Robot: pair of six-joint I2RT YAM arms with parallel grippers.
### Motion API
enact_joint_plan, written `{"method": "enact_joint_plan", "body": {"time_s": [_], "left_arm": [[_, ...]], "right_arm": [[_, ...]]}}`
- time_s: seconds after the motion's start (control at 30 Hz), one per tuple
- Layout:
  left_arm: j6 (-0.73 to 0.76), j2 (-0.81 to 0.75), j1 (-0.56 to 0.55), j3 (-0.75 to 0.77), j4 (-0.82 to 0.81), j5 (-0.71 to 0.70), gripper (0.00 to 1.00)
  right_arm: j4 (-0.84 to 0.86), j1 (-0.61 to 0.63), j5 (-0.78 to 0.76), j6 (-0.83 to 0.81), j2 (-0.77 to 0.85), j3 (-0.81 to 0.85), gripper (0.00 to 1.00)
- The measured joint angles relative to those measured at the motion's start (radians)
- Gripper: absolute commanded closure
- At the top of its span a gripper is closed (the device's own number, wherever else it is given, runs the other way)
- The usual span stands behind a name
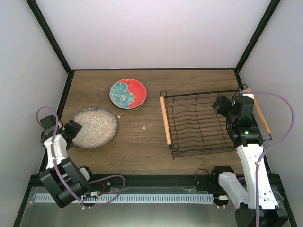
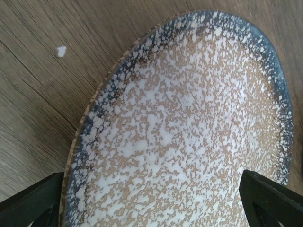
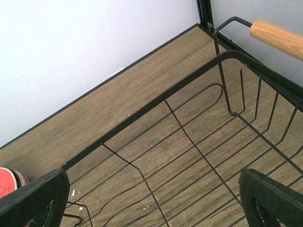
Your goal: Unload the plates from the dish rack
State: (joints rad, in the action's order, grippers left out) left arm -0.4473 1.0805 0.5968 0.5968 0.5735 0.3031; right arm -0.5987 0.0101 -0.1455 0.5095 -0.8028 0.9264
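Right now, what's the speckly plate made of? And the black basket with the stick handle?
The speckled plate looks like glazed ceramic: brown-and-white flecks, dark blue rim. The rack seems thin metal wire, painted or coated black. Its handle looks like bare light wood, with faint grain.

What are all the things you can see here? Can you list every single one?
speckled plate: one, grey-white, flat on the table's left side
red plate: one, red with a teal flower, far middle, seems to rest on more plates, number unclear
dish rack: one, black wire with wooden handles, right side, no plates inside
crumbs: several, white, between speckled plate and rack and under the rack
table: one, brown wood
left hand: black, open, at the speckled plate's left edge
right hand: black, open, over the rack
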Motion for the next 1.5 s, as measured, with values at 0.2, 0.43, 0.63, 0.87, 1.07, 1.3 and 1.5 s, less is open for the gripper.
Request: {"method": "enact_joint_plan", "body": {"time_s": [0.2, 0.43, 0.63, 0.87, 1.07, 1.3, 1.5], "left_arm": [[0.007, 0.043, 0.001, 0.049, 0.022, -0.054, 0.0], [0.011, 0.062, 0.001, 0.105, 0.054, -0.103, 0.0], [0.029, 0.062, 0.001, 0.233, 0.077, -0.137, 0.0], [0.085, 0.069, -0.085, 0.359, 0.008, -0.068, 0.0], [0.179, 0.085, -0.302, 0.41, -0.028, 0.033, 0.0], [0.311, 0.085, -0.394, 0.455, -0.026, 0.107, 0.0], [0.412, 0.105, -0.472, 0.508, -0.024, 0.143, 0.0]], "right_arm": [[-0.002, 0.0, -0.005, 0.0, 0.0, 0.0, 0.0], [-0.002, 0.0, -0.008, -0.001, 0.0, 0.0, 0.0], [-0.013, 0.0, 0.052, -0.049, -0.075, 0.021, 0.0], [-0.014, 0.0, 0.175, -0.087, -0.254, 0.108, 0.0], [-0.002, 0.0, 0.231, -0.082, -0.3, 0.14, 0.0], [0.004, 0.0, 0.259, -0.083, -0.315, 0.14, 0.0], [0.014, 0.001, 0.266, -0.083, -0.314, 0.136, 0.0]]}}
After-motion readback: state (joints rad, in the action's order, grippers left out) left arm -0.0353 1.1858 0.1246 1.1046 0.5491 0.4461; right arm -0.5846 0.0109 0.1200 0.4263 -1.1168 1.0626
